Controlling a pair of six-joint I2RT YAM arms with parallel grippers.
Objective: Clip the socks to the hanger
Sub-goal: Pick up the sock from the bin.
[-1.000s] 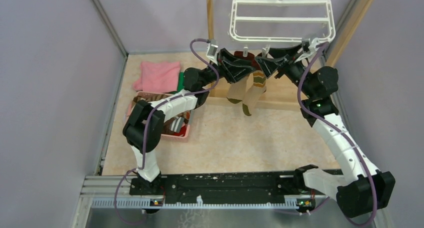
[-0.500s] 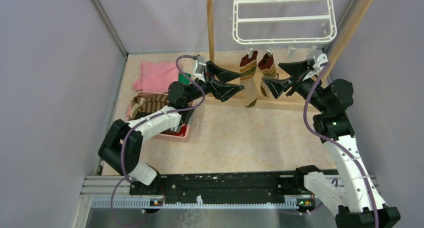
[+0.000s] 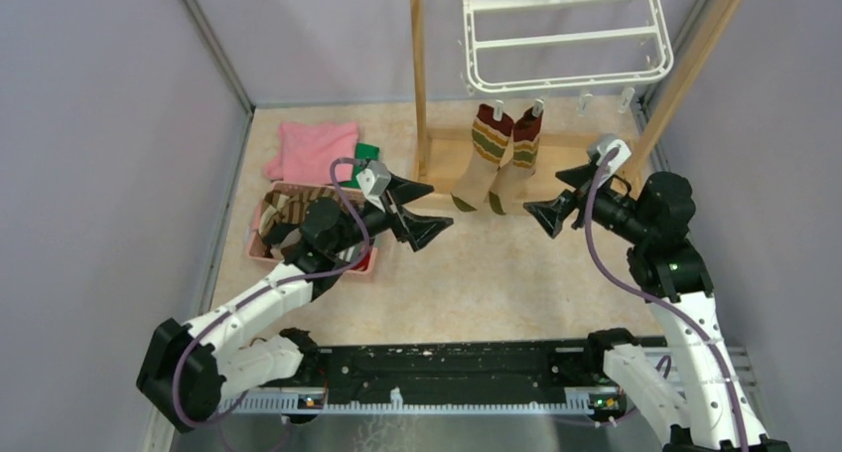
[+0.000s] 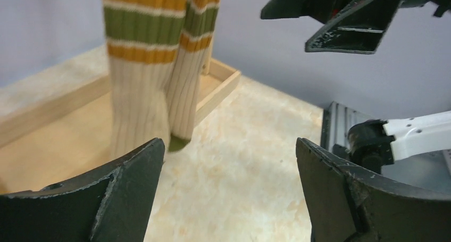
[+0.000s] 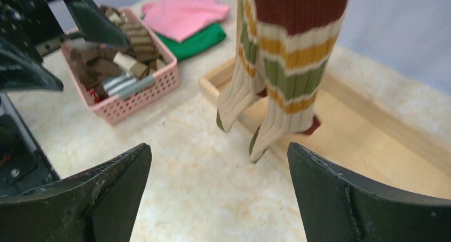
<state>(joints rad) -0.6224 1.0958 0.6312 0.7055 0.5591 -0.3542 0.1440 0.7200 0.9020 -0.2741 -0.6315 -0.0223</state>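
Two red, green and tan banded socks (image 3: 501,154) hang side by side from clips on the front edge of the white hanger (image 3: 566,70). The left wrist view shows them (image 4: 151,66) ahead on the left; the right wrist view has them (image 5: 290,72) ahead on the right. More striped socks (image 3: 286,212) lie in the pink basket (image 5: 139,96). My left gripper (image 3: 422,211) is open and empty, low and left of the hanging pair. Right of the pair is my right gripper (image 3: 558,198), which also stands open and empty. Both sets of jaws stand wide apart over bare floor.
A wooden post (image 3: 418,75) rises just left of the hanging socks, on a wooden base frame (image 3: 556,189); a second post (image 3: 695,55) slants at the right. A pink cloth (image 3: 316,149) and a green cloth (image 3: 368,154) lie behind the basket. Walls close in on both sides.
Both grippers have let go of the socks, opened wide and drawn back and down toward the near side. The two socks now hang free from the hanger, which has swung back.
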